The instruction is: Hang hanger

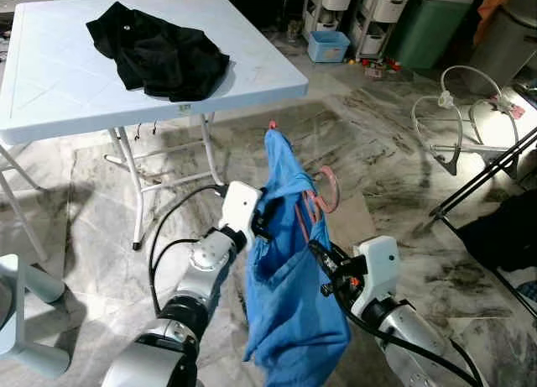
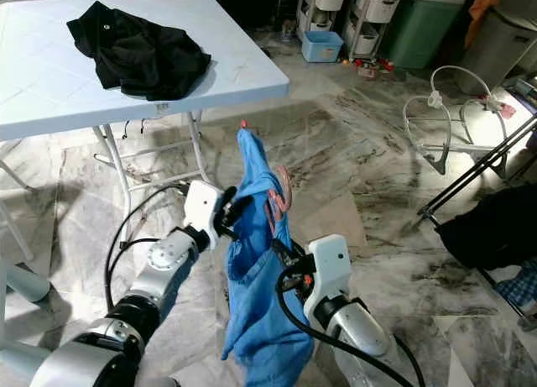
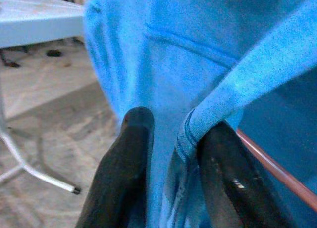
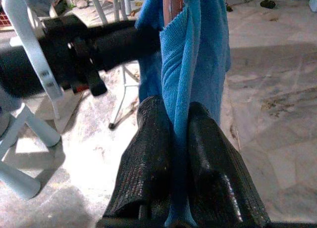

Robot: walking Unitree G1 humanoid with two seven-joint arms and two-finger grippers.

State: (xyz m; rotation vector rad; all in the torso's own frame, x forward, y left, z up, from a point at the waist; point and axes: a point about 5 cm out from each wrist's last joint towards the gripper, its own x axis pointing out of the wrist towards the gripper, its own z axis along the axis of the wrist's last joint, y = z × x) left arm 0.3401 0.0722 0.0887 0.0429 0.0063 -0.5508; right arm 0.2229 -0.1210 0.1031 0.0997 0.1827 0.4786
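Blue cloth, a garment (image 1: 289,269) hanging in long folds, is held up in the air between the two grippers, above the marbled floor (image 1: 377,152) and in front of the white folding table (image 1: 50,85). A pink hanger (image 1: 323,194) is threaded inside the garment, its hook curving out on the right side near the top, and a red tip pokes from the highest point of the cloth. The left gripper (image 1: 267,215) is clamped on a fold of the garment at its upper left side; in the left wrist view a hem of blue fabric is seen pinched between the black fingers (image 3: 129,159), with a thin pink bar of the hanger running past just beside them. The right gripper (image 1: 323,261) is closed on the cloth lower down on the right side; in the right wrist view a vertical fold is squeezed between the two textured fingers (image 4: 148,154), and the hanger's bar is seen rising above it. A black garment (image 1: 159,51) is spread on the table, reaching close to its near edge and well apart from the blue one. White wire hangers (image 1: 449,122) are seen near a dark rack (image 1: 482,181) at the right, and a blue tub (image 1: 327,44) stands on the floor beyond the table's right corner.
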